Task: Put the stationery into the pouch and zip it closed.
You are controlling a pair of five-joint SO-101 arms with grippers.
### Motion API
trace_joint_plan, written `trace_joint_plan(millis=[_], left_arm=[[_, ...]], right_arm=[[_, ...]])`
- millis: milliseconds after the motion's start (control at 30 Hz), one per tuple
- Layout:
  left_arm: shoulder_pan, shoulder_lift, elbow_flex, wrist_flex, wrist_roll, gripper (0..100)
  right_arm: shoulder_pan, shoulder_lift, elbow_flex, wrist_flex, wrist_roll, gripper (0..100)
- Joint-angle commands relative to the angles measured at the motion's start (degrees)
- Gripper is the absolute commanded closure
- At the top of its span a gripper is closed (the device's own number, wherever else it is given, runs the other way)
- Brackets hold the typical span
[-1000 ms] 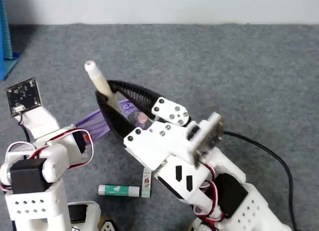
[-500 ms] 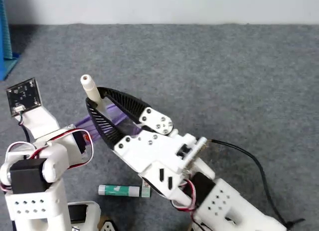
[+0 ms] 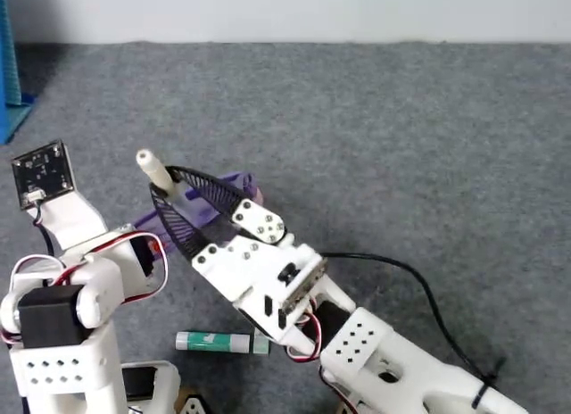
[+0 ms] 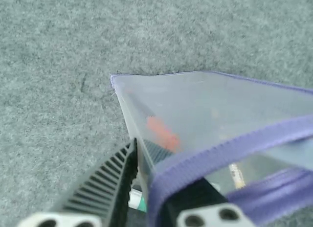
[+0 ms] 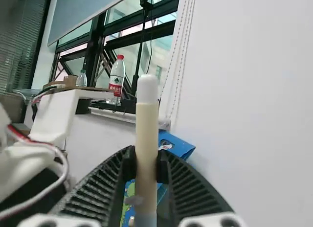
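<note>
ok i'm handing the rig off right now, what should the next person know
Left gripper: shut on the purple rim of the pouch; the mouth looks open.
Right gripper: shut on the cream marker, poised over the pouch in the high view.
Done: an orange-red item lies inside the pouch.
Left: drop the marker in, fetch the green and white glue stick from the table near the arm bases, then zip the pouch closed.
</note>
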Motion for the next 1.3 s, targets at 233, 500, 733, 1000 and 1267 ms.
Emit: trace_joint_plan(millis=[233, 500, 733, 1000, 1267], left_arm=[[0.26, 0.26, -0.04, 0.18, 0.44, 99], [0.26, 0.26, -0.13, 0.09, 0.44, 99], [0.26, 0.26, -0.40, -0.09, 0.62, 99], [-0.62, 0.26, -0.48, 0.09, 3.78, 99], [-9.93, 0.26, -4.88, 0.00, 2.37, 99]], right_arm=[[1.80, -15.25, 1.49, 23.16, 1.67, 77.2], [9.80, -30.64, -7.56, 58.33, -4.13, 82.1], [21.41, -33.89, -12.22, 85.93, -10.73, 82.9], [23.16, -20.62, -9.14, 95.96, -11.16, 82.7], [18.51, 1.27, -9.58, 90.24, -11.16, 82.6]])
